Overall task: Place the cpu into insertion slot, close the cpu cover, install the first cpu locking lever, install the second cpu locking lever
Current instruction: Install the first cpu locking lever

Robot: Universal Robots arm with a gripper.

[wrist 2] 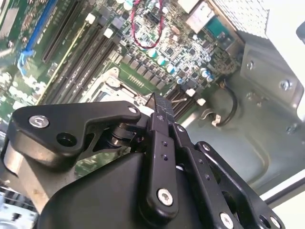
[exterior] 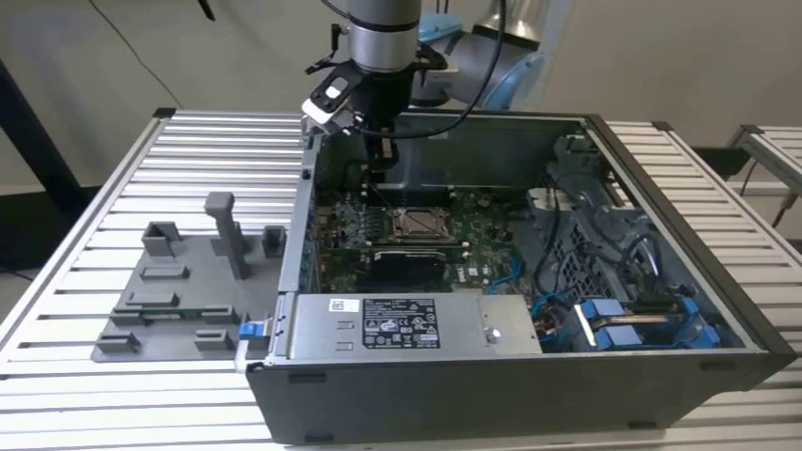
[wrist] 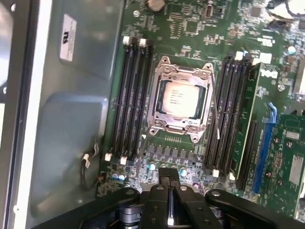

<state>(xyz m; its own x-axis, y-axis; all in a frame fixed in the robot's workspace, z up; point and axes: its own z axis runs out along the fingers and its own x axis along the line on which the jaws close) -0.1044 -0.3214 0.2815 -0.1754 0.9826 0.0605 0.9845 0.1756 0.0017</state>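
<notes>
Hanging empty with fingers [wrist: 163, 186] pressed together near an edge of the green board [wrist: 190, 28], the hand [wrist: 169, 175] is shown short of the cpu [wrist: 179, 98], seated under the cpu cover [wrist: 157, 102] at mid-board; neighbouring memory slots [wrist: 133, 95] could be scraped if the thin locking lever [wrist: 215, 114] were missed.

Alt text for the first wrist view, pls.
The cpu lies framed by the closed cpu cover, flanked by black memory slots on a green motherboard. The gripper, shut and empty, hangs above the board beside the cover.
</notes>
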